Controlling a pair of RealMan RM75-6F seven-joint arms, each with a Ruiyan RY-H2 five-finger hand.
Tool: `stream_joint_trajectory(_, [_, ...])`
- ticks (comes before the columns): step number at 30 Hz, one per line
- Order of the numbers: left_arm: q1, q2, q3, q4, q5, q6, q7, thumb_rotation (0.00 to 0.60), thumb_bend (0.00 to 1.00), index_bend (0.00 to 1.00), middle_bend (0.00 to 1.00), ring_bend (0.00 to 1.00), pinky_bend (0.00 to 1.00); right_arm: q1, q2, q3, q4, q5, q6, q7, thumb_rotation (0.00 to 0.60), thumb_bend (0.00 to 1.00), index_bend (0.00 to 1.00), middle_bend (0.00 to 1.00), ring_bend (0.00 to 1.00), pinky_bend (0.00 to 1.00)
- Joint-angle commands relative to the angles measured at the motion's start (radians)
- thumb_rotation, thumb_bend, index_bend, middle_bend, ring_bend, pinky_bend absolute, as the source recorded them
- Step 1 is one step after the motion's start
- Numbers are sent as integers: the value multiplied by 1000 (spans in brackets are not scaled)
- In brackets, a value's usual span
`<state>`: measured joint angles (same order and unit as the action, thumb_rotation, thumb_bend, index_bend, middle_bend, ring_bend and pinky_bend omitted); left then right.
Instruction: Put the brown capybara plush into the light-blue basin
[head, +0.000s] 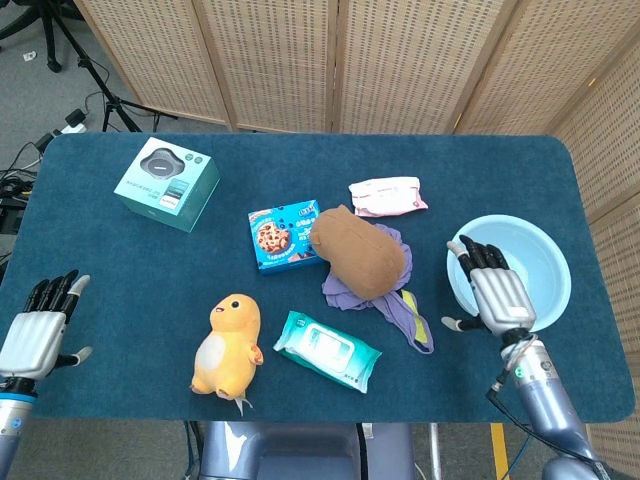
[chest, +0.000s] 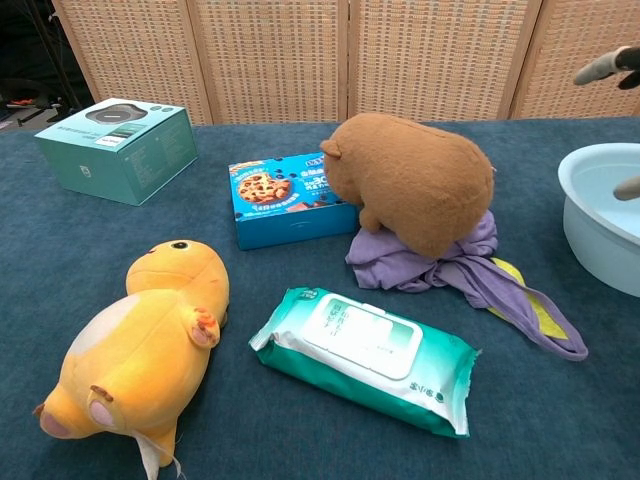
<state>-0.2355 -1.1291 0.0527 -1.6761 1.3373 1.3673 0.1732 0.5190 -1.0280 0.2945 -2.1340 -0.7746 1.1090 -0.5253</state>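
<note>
The brown capybara plush (head: 356, 251) (chest: 412, 180) lies mid-table on a purple cloth (head: 398, 302) (chest: 462, 262). To its right stands the light-blue basin (head: 541, 256) (chest: 598, 220), with nothing in it. My right hand (head: 494, 287) hovers over the basin's left rim, fingers spread and holding nothing; only its fingertips (chest: 606, 66) show at the right edge of the chest view. My left hand (head: 38, 327) is open at the table's near-left edge, far from the plush.
A blue cookie box (head: 283, 235) touches the capybara's left side. An orange plush (head: 229, 345), a green wipes pack (head: 327, 351), a pink packet (head: 387, 196) and a teal box (head: 167, 184) also lie on the blue table (head: 120, 270).
</note>
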Motion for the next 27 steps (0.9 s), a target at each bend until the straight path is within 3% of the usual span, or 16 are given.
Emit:
stream_joint_trajectory(1, [-3,1,-10,12,-9,-21,-19,600,139,0,0,0,0,431,-14,166,-40,705,-82,-189,600,0,0,0,0,0])
stream_joint_trajectory(5, [-4,2,-21,25,-21,-43,-38,600,139,0,0,0,0,612,-64,183,44,953,-31,-264,600,0,0,0,0,0])
stream_joint_trajectory(11, [-8,2,-34,43,-40,-83,-64,600,139,0,0,0,0,806,-155,205,167,1161,74,-379,600,0,0,0,0,0])
stream_joint_trajectory(21, [-15,-3,-50,71,-63,-133,-88,600,142,0,0,0,0,937,-249,270,311,1265,123,-460,600,0,0,0,0,0])
stream_joint_trajectory(27, [-13,3,-57,74,-56,-140,-115,600,142,0,0,0,0,950,-314,253,393,1254,84,-491,600,0,0,0,0,0])
